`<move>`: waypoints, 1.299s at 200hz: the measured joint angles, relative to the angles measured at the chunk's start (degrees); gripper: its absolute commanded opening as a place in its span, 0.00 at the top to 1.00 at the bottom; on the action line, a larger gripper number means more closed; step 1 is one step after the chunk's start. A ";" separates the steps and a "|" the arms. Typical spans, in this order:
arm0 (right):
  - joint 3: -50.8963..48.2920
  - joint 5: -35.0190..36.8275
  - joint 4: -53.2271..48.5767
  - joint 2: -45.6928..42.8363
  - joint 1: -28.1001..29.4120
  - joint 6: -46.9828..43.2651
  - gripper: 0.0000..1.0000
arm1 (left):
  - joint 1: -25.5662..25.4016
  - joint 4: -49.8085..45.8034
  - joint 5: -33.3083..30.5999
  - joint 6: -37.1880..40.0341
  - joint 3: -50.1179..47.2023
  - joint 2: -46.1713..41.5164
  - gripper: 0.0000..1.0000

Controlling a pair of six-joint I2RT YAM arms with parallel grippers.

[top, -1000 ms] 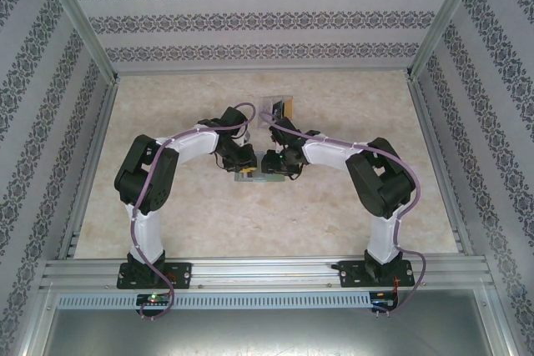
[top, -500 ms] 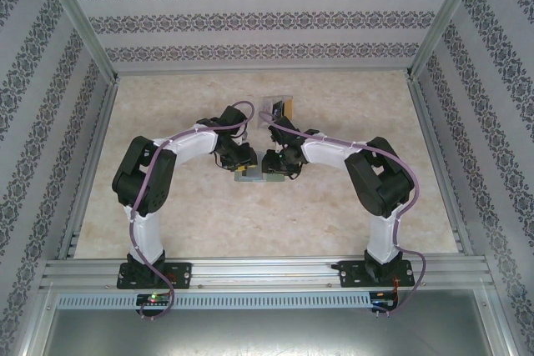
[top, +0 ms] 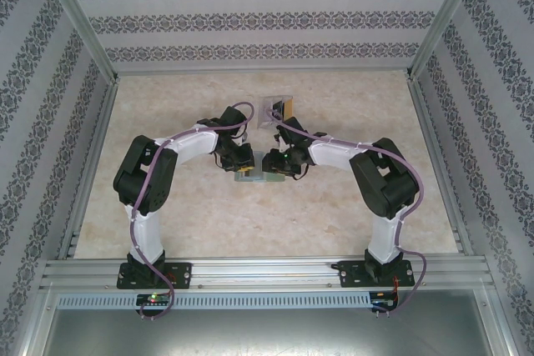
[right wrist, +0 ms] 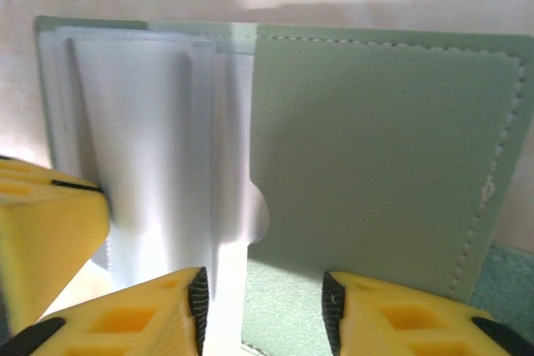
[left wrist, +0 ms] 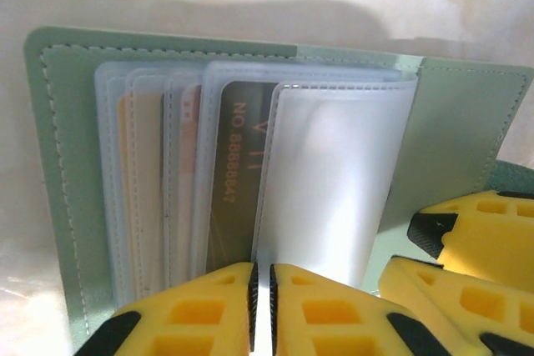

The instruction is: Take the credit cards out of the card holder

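Left gripper [left wrist: 260,289] sits pinched nearly shut at the near edge of the clear sleeves [left wrist: 334,181] in the open card holder [left wrist: 58,164]; right gripper [right wrist: 260,298] hangs open over its cover [right wrist: 375,164]. Credit cards [left wrist: 238,172] sit sleeved: nip a card's edge, not plastic, then draw straight

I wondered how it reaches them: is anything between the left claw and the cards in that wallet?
Yes. The credit cards sit inside cloudy plastic sleeves of the open card holder, so film covers them, and one sleeve overlaps the dark card. The left gripper is at the sleeves' near edge.
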 measured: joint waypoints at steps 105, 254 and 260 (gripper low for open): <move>4.22 5.42 -5.49 1.84 2.84 -0.26 0.51 | 0.00 0.09 2.32 0.24 0.00 0.31 0.91; 6.64 7.96 -9.20 3.54 3.41 -0.48 0.61 | 0.00 0.35 2.82 -1.97 0.11 -0.68 0.66; 6.56 7.93 -9.16 3.50 3.34 -0.48 0.61 | 0.00 0.17 2.97 -1.97 0.48 -0.28 0.66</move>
